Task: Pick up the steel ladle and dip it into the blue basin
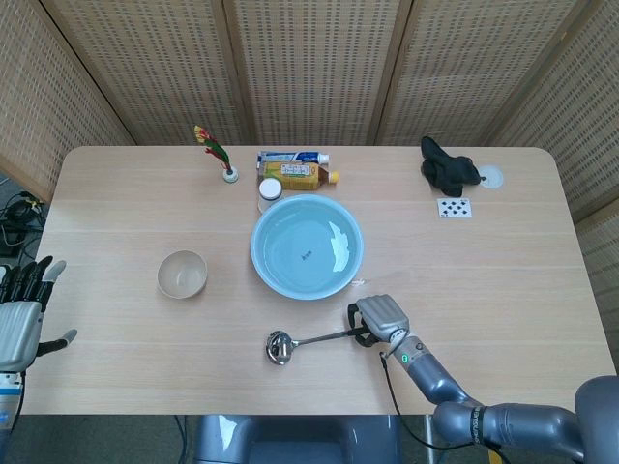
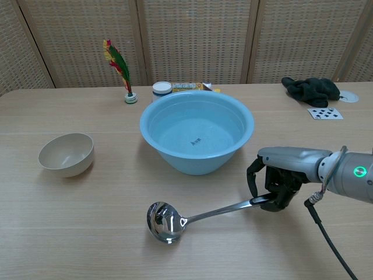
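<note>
The bench [image 1: 503, 280] carries everything here, and on it the blue basin [image 1: 307, 246] sits near the middle with water in it, nothing yet dipped into it. In front of the basin, toward the robot, the steel ladle [image 2: 201, 216] is in the grip of the right hand [image 2: 278, 185], whose fingers are curled around the far end of the handle. In the chest view the handle slopes down from that hand to the cup, which appears to be at or just above the wood; I cannot tell for sure whether it has cleared the surface. So the grasp looks made and the lift at most barely begun. What remains, by my reading, is to raise the ladle clear, carry it over the basin rim and lower the cup into the water. The left hand [image 1: 21, 307] is at the bench's left edge, well apart from the work, its fingers spread and holding nothing. A small beige bowl [image 1: 182, 274] stands left of the basin, untouched.
</note>
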`<state>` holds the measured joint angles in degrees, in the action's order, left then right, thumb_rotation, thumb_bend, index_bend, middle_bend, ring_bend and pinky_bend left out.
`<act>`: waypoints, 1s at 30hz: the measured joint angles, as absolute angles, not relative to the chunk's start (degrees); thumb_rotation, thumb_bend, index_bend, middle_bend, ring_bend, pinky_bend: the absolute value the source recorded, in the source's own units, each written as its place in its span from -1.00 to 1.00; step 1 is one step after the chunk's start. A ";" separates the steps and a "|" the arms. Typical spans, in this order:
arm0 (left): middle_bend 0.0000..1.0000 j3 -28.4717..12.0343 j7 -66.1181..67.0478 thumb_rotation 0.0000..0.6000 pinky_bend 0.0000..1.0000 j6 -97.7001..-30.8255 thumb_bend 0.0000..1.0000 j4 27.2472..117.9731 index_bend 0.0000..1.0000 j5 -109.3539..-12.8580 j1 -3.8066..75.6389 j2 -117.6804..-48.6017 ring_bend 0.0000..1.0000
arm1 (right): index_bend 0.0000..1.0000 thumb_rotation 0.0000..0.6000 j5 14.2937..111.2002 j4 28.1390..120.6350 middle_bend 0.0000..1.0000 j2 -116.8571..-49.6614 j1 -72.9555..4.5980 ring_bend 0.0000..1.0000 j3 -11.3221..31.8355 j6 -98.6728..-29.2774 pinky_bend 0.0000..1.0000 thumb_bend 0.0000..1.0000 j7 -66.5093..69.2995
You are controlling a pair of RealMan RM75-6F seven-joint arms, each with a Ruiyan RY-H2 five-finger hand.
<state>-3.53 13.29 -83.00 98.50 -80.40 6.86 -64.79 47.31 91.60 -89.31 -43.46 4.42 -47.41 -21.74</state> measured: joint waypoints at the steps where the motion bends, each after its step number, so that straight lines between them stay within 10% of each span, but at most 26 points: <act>1: -1.00 -3.51 13.31 1.00 -1.00 -83.02 -1.00 98.52 -1.00 -80.43 6.85 -64.79 -1.00 | 0.55 1.00 47.34 92.01 1.00 -88.90 -43.41 1.00 4.41 -47.41 1.00 0.53 -21.64; 30: -1.00 -3.68 12.84 1.00 -1.00 -82.57 -1.00 98.61 -1.00 -79.84 7.01 -64.56 -1.00 | 0.57 1.00 41.73 109.60 1.00 -71.84 -48.29 1.00 6.09 -48.20 1.00 0.54 -23.62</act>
<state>-3.68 12.84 -82.57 98.61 -79.84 7.01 -64.56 41.73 109.60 -71.84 -48.29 6.09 -48.20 -23.62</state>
